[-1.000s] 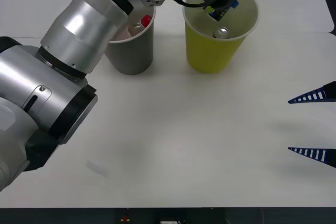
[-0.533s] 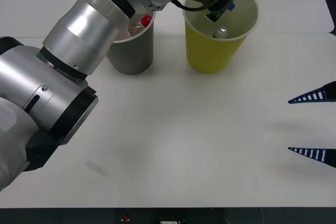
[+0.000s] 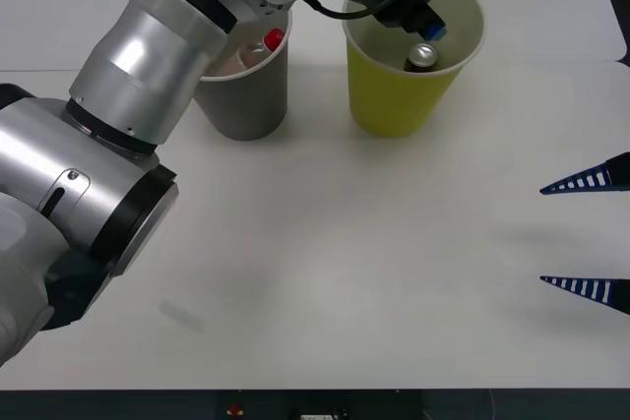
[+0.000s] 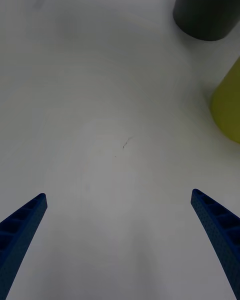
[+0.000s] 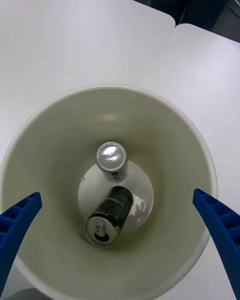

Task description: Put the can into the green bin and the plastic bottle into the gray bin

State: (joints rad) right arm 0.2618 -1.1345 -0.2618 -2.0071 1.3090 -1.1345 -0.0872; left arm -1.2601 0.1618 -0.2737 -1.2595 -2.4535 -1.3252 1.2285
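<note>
There are two bins, two cans and one bottle on the white table [image 3: 325,272]. The green bin [image 3: 394,105] stands in the upper middle of the front view and the gray bin [image 3: 246,105] stands just beside it on the left, apart from it. In the left wrist view two cans lie at the bottom of the green bin: one can [image 5: 111,158] stands upright and shows its plain silver end, and the second can [image 5: 107,217] lies on its side, dark gray with a lime-green mark, a silver top and a pull-tab; the two touch or almost touch. In the front view one silver can top [image 3: 423,54] shows inside the green bin. The bottle [image 3: 258,51] is inside the gray bin, and its red cap [image 3: 273,40] shows near the rim; its body is mostly hidden by the left arm [image 3: 148,76], which crosses the upper left of the frame. The left gripper [image 5: 120,240] hangs over the mouth of the green bin, with its blue fingers [image 5: 17,225] spread wide and holding nothing. The right gripper [image 3: 586,235] is at the right edge of the front view, well above the bare table, well apart from the bins, also spread open and holding nothing.
</note>
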